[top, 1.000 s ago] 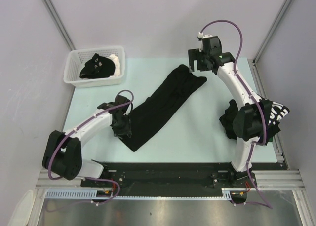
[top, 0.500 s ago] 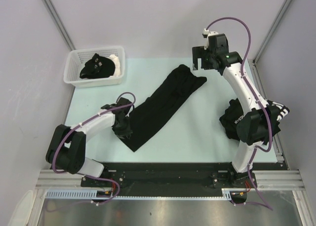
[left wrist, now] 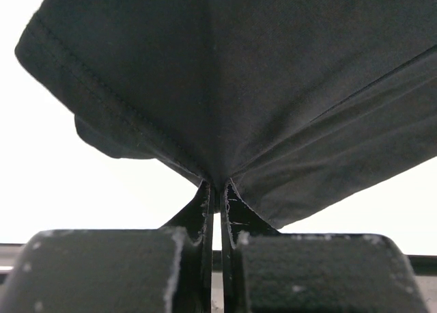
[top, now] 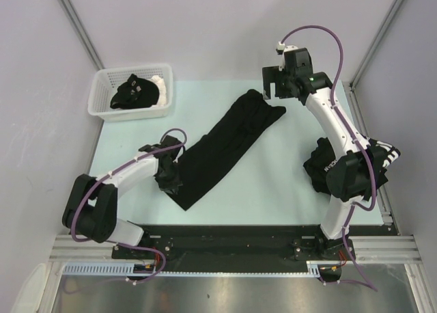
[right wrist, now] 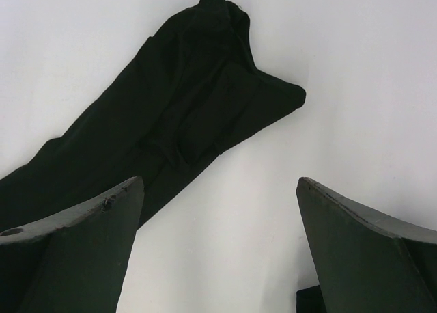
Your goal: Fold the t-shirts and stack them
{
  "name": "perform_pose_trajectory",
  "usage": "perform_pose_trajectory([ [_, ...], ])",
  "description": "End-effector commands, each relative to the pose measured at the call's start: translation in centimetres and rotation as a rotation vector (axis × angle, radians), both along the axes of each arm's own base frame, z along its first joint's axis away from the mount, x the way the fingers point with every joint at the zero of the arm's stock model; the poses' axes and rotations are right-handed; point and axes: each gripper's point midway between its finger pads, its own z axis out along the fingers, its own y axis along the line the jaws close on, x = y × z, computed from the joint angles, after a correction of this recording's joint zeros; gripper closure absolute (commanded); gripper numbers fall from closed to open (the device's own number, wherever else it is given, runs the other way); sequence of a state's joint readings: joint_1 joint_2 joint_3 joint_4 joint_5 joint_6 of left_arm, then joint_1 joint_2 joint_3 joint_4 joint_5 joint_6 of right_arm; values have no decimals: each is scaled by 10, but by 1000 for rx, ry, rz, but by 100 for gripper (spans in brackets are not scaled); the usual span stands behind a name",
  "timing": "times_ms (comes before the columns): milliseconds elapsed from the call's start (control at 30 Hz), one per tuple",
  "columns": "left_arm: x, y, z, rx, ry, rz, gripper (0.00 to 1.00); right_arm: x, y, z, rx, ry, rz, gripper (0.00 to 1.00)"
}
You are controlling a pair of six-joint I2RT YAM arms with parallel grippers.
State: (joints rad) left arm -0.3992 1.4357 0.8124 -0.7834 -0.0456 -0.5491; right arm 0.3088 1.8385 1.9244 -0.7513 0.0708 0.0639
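Shirt in hand: the soft black t-shirt folded into a long strip point(top: 222, 145) lies diagonally on the pale mint worktop point(top: 287, 190), running from near left to far right.
Left pincer: the left pincer point(top: 171, 182) sits at the strip's near left edge, pressed together on a tuck of black cloth. In its wrist view the fabric tents up out of the closed tips.
Right pincer: the right pincer point(top: 275, 87) hangs over the strip's far right end, spread wide and touching nothing.
Other shirts: a black t-shirt with big white lettering point(top: 384, 154) is bunched at the right edge behind the right arm. A crumpled black garment point(top: 133, 91) lies in the white slotted plastic basket point(top: 130, 113) at far left.
Handling: the cloth looks light and limp, with no stiffness of its own. It will likely sag between holds and drag on the worktop, and the layers may slide apart.
Where to hold: at the hemmed edges or corners, pinching through every layer, ideally at both ends so the strip lifts level.
Risk: catching only the top layer would probably pull the fold open.
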Motion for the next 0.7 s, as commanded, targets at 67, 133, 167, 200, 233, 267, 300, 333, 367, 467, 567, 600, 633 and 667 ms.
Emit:
perform_pose_trajectory([
  [67, 5, -6, 28, -38, -43, -22, 100, 5, 10, 14, 46, -38, 0, 0],
  [133, 4, -7, 31, -46, -45, -21, 100, 6, 13, 13, 51, -37, 4, 0],
  [167, 4, -8, 32, -50, -48, -22, 100, 7, 13, 12, 50, -36, 4, 0],
  [200, 3, -8, 33, -51, -46, -21, 100, 7, 14, 11, 56, -32, 7, 0],
  [233, 2, -8, 34, -54, -45, -21, 100, 6, 16, 11, 58, -31, 12, 0],
  [267, 3, -9, 36, -59, -51, -20, 100, 7, 16, 10, 58, -29, 10, 0],
  [300, 1, -8, 35, -56, -46, -20, 100, 7, 16, 9, 59, -30, 11, 0],
  [333, 1, -8, 36, -57, -47, -17, 100, 7, 17, 8, 61, -26, 12, 0],
  [367, 0, -8, 36, -59, -50, -14, 100, 7, 16, 8, 61, -26, 10, 0],
  [467, -3, -12, 38, -84, -43, -18, 100, 7, 16, 7, 60, -23, 10, 0],
  [567, -4, -15, 40, -90, -45, -17, 100, 7, 17, 6, 63, -24, 12, 0],
  [600, -5, -17, 40, -96, -45, -18, 100, 7, 18, 5, 67, -22, 13, 0],
  [633, -5, -18, 41, -99, -44, -21, 100, 7, 18, 5, 65, -21, 14, 0],
  [667, -6, -20, 41, -104, -43, -21, 100, 8, 18, 5, 68, -22, 12, 1],
])
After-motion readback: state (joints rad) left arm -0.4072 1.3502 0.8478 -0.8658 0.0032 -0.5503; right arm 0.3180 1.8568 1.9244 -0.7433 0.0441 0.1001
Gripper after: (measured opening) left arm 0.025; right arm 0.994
